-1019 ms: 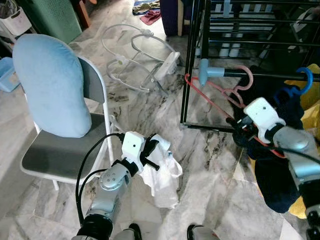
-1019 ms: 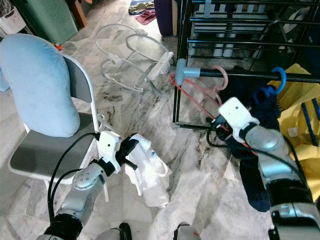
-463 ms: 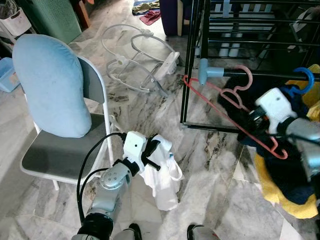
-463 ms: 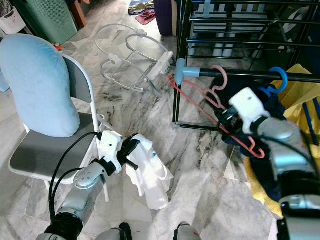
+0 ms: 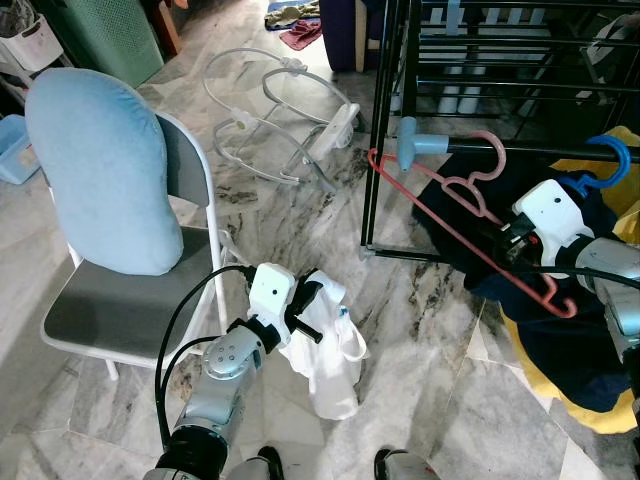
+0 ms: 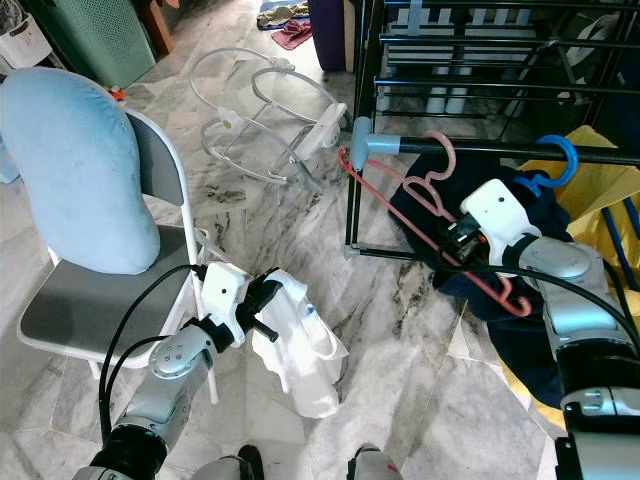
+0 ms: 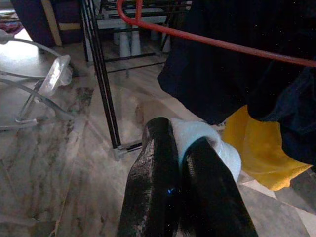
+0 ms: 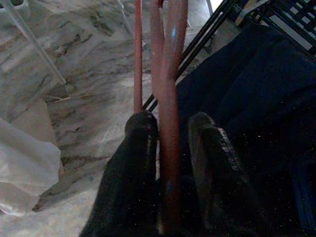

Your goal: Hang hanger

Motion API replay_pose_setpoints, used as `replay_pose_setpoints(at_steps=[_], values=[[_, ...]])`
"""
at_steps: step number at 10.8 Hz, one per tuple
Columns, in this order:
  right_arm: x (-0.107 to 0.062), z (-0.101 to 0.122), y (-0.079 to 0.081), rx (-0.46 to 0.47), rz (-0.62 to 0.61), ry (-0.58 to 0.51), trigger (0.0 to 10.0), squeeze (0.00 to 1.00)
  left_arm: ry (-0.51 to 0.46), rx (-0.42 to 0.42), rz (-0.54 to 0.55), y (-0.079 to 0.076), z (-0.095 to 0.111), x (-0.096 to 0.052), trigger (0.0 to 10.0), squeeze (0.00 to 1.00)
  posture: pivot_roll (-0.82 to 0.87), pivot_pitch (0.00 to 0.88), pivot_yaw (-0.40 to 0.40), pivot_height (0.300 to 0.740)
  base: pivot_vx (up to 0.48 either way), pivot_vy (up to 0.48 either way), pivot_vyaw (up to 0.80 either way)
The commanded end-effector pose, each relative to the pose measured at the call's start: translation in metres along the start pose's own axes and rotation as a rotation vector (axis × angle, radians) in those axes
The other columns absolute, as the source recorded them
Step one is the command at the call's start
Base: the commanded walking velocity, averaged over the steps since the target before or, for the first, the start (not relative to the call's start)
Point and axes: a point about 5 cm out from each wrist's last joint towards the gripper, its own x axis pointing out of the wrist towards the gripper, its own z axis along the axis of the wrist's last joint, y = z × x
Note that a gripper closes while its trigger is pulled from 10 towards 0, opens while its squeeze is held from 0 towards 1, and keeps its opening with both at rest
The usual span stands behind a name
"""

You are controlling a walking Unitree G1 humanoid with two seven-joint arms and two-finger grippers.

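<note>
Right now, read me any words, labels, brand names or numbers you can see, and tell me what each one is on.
None: no text can be read in any view.
The red hanger, white cloth, blue cushion and white housings behind both sets of fingers carry no legible marking.

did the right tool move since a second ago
Yes. The right tool, open around the red hanger, shifted rightward, away from the rack's black corner post, and the hanger's lower end swung out with it. The hook sits by the rail.
</note>
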Motion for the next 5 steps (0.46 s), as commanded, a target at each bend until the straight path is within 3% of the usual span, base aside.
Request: replay_pose_setpoints(at_steps=[1,5], values=[[0.0023,0.0014,0.0011,0.003,0.011,0.004,0.0,0.00,0.013,0.005,0.008,0.0020,-0.0023,-0.0020,10.0,0.00,-0.20,0.203,0.098,0.740,0.000,0.000,0.00],[0.0004,-0.0046,0.0007,0.019,-0.010,0.012,0.0,0.00,0.012,0.007,-0.003,0.0001,-0.0022,-0.0001,10.0,0.00,-0.21,0.203,0.099,0.740,0.000,0.000,0.00]])
